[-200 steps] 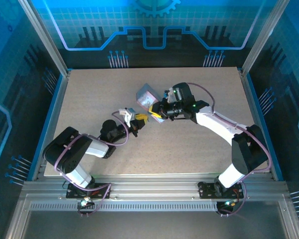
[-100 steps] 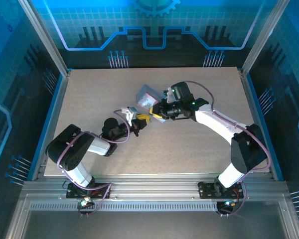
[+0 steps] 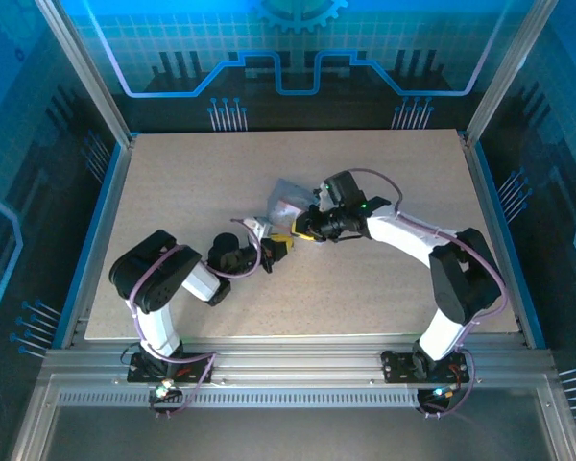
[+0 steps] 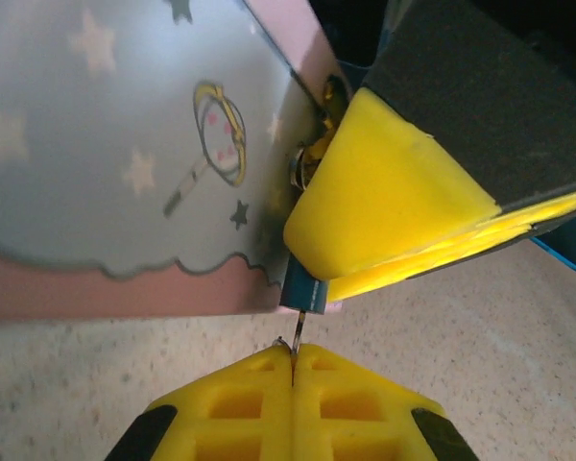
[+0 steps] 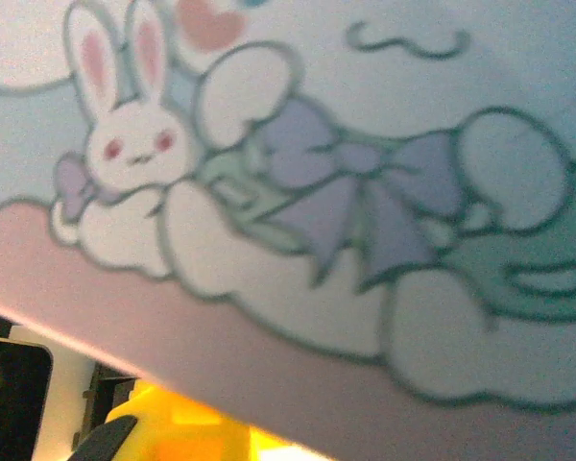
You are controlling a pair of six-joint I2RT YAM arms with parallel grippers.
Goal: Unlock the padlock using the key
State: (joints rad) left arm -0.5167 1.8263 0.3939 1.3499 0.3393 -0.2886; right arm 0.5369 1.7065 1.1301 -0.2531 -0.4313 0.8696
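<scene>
Left wrist: key [image 4: 296, 336] tight in narrow left gripper [image 4: 293, 373], padlock [image 4: 301, 290] tight in right gripper [image 4: 338, 272].

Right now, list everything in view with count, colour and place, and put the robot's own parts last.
tin box: one, pale grey with pink edge and cartoon prints, mid-table.
padlock: one, dark bluish, against the tin's lower edge, at the right tool's tips.
key: one, thin dark metal, reaching from the left tool up to the padlock.
table: one, speckled beige, under everything.
left tool: one, yellow tips, shut on the key.
right tool: one, yellow tips, apparently shut on the padlock beside the tin.
</scene>
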